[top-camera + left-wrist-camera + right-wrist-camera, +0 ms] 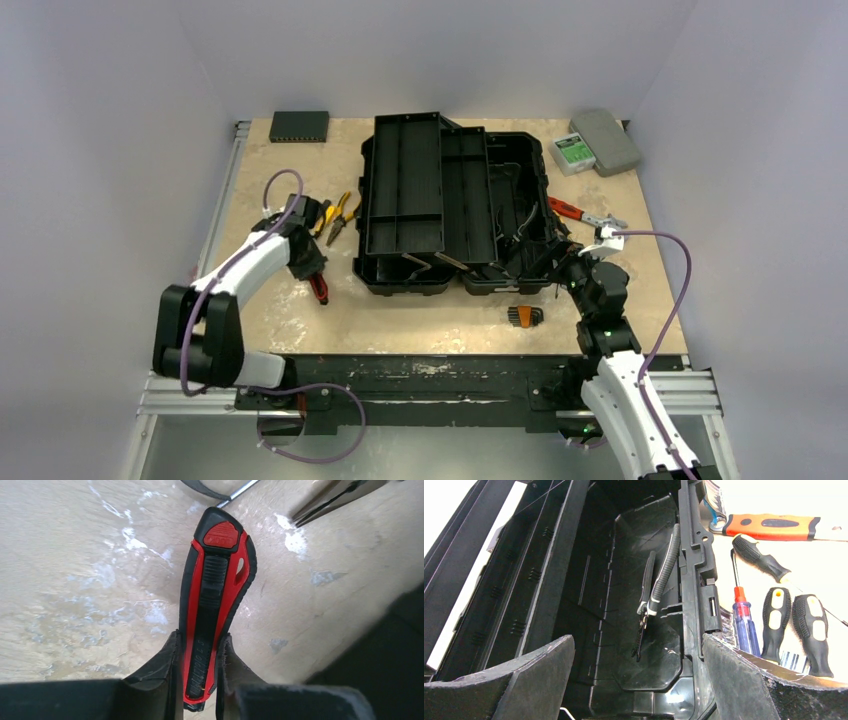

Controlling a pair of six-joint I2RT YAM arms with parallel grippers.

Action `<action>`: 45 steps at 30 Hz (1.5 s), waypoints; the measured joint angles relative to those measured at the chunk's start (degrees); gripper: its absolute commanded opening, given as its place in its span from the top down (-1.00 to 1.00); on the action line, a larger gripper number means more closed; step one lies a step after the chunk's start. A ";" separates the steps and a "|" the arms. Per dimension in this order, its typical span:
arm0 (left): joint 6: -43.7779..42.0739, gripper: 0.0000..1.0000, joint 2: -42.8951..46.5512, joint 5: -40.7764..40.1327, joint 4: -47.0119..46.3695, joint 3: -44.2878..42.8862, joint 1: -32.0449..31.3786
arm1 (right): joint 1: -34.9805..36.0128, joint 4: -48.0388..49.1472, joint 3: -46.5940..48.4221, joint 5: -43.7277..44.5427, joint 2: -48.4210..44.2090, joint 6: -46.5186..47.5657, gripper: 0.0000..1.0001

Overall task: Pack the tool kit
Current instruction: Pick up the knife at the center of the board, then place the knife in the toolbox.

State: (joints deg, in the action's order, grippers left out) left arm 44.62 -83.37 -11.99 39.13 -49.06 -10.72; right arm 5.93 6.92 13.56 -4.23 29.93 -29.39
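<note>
The black toolbox stands open at the table's middle, its trays folded out to the left. My left gripper is shut on a red and black utility knife that lies on the table left of the box; both fingers press the knife's sides near one end. My right gripper hangs open over the box's near right corner, nothing between its jaws. In the right wrist view, grey-handled pliers lean against the inner wall of the toolbox.
Yellow-handled pliers lie left of the box. A red-handled tool and several screwdrivers lie to its right. An orange and black hex-key set sits in front. A grey case, a green-labelled box and a thin black device stand at the back.
</note>
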 measured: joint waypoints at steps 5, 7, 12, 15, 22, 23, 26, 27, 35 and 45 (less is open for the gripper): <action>2.38 1.00 10.01 -1.97 1.16 1.18 0.48 | 0.00 -0.02 0.00 0.00 0.00 -0.02 -0.98; 3.02 1.00 13.62 -2.54 1.84 1.18 0.48 | 0.00 -0.02 0.00 0.00 0.00 -0.02 -0.98; 3.93 1.00 20.68 -2.62 3.65 1.18 0.48 | 0.00 -0.02 0.00 0.02 0.04 -0.04 -0.98; 3.96 1.00 23.15 -1.44 5.05 1.11 0.46 | 0.00 -0.02 0.00 0.00 0.04 -0.07 -0.98; 1.88 1.00 31.50 7.08 5.27 -0.04 -2.12 | 0.00 -0.02 0.00 0.02 0.07 -0.17 -0.98; 1.33 1.00 32.65 8.85 4.79 -0.59 -2.89 | 0.00 -0.02 0.00 0.02 0.07 -0.17 -0.98; 0.50 1.00 33.57 12.90 4.28 -3.87 -5.57 | 0.00 -0.02 0.00 0.02 0.07 -0.17 -0.98; 0.15 1.00 33.16 14.01 4.20 -5.57 -6.75 | 0.00 -0.02 0.00 0.02 0.07 -0.17 -0.98; -0.42 1.00 28.28 19.28 -0.50 -15.39 -13.05 | 0.00 -0.04 0.00 0.02 0.07 -0.20 -0.98; -0.98 1.00 9.75 22.14 -3.41 -30.08 -15.30 | 0.00 -0.04 0.00 0.02 0.13 -0.20 -0.98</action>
State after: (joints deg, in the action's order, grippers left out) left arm 43.64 -73.63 10.15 35.73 -79.13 -26.02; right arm 5.93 6.87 13.56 -4.21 30.06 -29.58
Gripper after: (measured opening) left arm 0.285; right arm 0.987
